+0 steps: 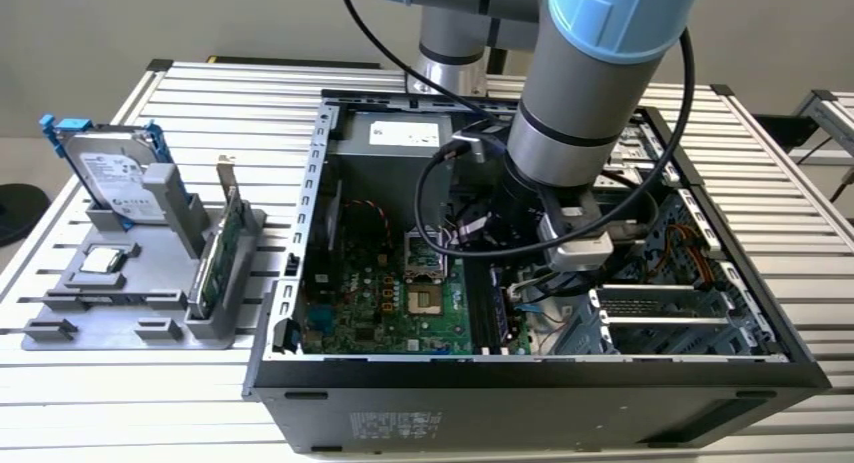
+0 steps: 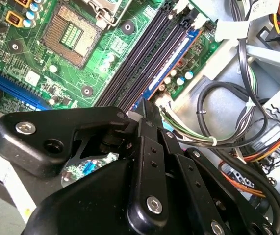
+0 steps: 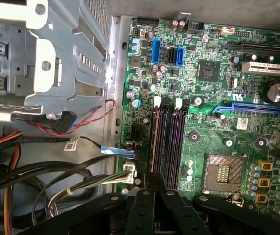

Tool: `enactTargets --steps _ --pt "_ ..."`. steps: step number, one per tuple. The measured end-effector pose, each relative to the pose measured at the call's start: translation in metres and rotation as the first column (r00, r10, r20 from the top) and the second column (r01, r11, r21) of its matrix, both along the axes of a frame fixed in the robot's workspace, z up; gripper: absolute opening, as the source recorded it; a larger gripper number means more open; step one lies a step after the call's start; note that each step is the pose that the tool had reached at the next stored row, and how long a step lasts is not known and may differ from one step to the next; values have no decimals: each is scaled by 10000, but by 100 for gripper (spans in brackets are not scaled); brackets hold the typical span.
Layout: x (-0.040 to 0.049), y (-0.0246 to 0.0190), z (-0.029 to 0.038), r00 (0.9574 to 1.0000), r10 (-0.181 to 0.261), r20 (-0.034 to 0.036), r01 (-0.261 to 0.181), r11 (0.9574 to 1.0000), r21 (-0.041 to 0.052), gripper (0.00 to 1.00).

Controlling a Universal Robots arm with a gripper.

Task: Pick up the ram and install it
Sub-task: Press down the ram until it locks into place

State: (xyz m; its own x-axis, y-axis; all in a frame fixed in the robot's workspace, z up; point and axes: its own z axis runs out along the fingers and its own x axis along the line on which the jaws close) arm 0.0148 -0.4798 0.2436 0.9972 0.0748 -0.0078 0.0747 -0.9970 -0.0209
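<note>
Wide shot first: the slatted bench (image 1: 801, 233) carries an open computer case (image 1: 534, 383), and the arm (image 1: 587, 93) reaches straight down into it. To the exterior view's left, the grey holder (image 1: 147, 283) has the hard drive (image 1: 114, 173) and the green card (image 1: 220, 248) standing in it, and I see no narrow stick there.

Inside the case, the motherboard (image 3: 218, 49) lies flat with its 4 memory slots (image 3: 169, 137) side by side. All but the outermost, which has a stick in it, look empty in both wrist views.

The gripper (image 2: 147, 110) hangs just above those slots. Its fingers (image 2: 152, 147) are drawn almost together, leaving only a sliver between them. That suits a thin board held edge-on, so the ram is probably pinched there, though the black fingers hide it and I can't be sure.

As for handling, a stick like that is light and stiff but fragile. It's best taken by the long edges near the middle, off the chips and contacts, and kept upright and square to the slot.
</note>
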Motion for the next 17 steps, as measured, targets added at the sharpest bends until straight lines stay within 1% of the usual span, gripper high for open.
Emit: enactTargets --steps 4,12,17 --pt "0 1 -1 9998 189 0 -189 9998 2 0" --pt "0 0 0 9993 383 0 -383 9993 0 0" --pt "0 1 0 9983 586 0 -586 9983 5 0"
